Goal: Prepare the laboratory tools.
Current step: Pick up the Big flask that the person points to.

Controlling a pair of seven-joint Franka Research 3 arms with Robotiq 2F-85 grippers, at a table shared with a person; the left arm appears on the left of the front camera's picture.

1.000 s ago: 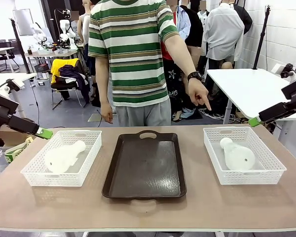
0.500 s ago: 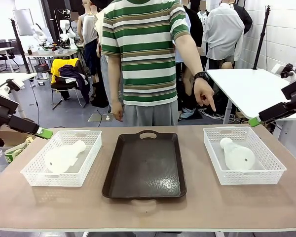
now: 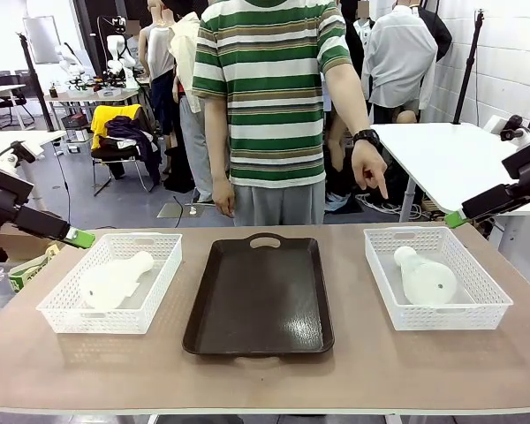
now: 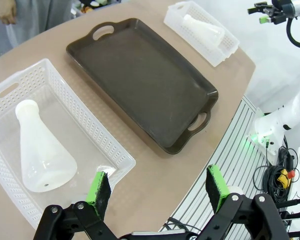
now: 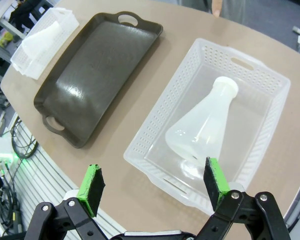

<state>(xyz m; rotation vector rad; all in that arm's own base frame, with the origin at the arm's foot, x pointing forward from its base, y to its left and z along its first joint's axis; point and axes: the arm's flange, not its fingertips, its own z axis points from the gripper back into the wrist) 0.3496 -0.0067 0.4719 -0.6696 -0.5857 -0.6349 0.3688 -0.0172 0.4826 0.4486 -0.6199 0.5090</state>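
At the left edge of the frame the left tool [image 3: 78, 237] hovers near the counter [image 3: 88, 362], green pads spread wide, holding nothing; lower left, the left translucent white conical flask [image 3: 110, 283] lies on its side in the left white mesh plastic basket [image 3: 66, 321]; in the centre sits a dark brown rectangular tray [image 3: 261, 300]; upper centre-right, a person's hand [image 3: 369, 170] points downward; lower right, the right translucent white conical flask [image 3: 427, 281] lies in the right white mesh plastic basket [image 3: 450, 320]; at the right edge the right tool [image 3: 458, 218] hovers, spread and empty.
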